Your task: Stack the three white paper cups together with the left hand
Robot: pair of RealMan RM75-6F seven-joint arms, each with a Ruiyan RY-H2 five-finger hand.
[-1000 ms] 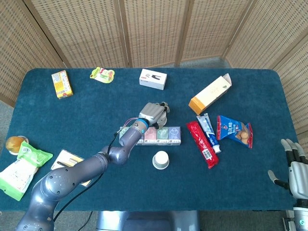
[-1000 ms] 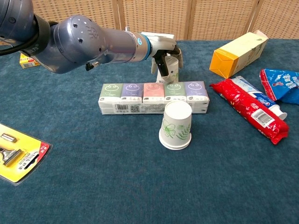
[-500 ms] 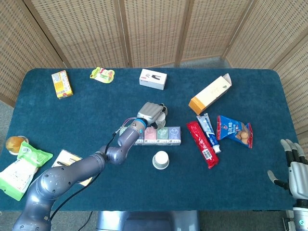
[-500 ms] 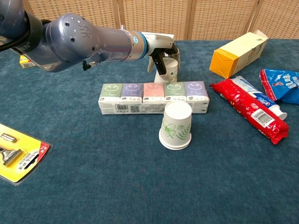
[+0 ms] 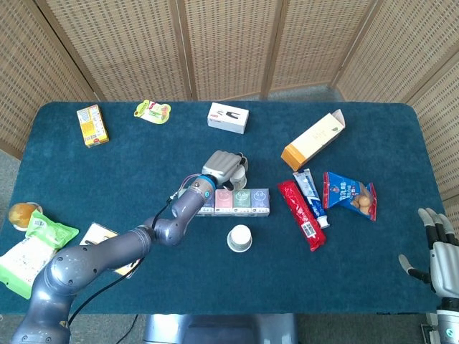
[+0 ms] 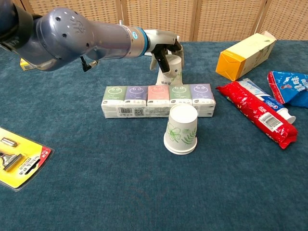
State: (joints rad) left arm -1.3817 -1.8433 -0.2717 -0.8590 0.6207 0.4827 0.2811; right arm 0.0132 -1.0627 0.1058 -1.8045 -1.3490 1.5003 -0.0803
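Wicker screens are standing behind a blue table (image 5: 107, 172) scattered with packets. At the far side of the tissue pack (image 6: 158, 100), the left hand (image 6: 161, 48) is wrapping its fingers around an upside-down paper cup (image 6: 172, 71), possibly 2 already nested, though I cannot tell. Another cup (image 6: 182, 129) is sitting upside down just in front of the pack, untouched. So stacking looks under way, with at least 1 cup left to join. The right hand (image 5: 437, 254) is idling open at the table's corner, holding nothing.

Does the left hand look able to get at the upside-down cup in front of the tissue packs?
Probably yes: the cup stands alone on open cloth, but the left hand grips another cup behind the tissue packs.
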